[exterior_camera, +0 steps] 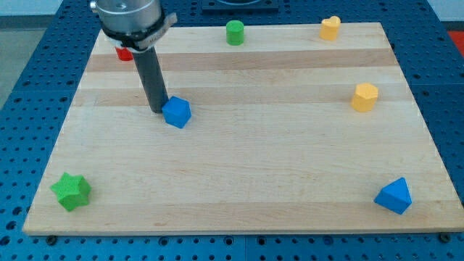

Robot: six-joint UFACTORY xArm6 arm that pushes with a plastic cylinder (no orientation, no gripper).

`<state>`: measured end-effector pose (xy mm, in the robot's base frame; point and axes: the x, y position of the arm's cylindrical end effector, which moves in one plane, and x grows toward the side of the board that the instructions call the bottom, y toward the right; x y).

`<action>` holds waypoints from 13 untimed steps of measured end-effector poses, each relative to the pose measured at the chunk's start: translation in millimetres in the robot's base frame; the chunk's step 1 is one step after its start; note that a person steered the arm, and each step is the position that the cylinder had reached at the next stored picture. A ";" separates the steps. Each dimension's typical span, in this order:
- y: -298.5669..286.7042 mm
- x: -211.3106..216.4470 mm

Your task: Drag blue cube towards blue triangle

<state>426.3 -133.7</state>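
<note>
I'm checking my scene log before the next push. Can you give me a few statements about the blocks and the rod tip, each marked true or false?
1. My tip sits just to the view's left of the blue cube. True.
2. The blue triangle lies near the view's top left. False: it is at the bottom right.
3. The green star is at the bottom left. True.
4. The green cylinder touches the blue cube. False: it stands far off, at the top edge.

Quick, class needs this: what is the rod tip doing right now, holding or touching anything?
My tip: no gripper, holds nothing; it sits against the blue cube on the cube's left in the view.
</note>
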 end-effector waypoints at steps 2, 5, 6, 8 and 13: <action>63.1 28.2; 168.6 48.0; 190.2 65.6; 232.7 47.4; 287.0 73.6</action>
<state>499.9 153.3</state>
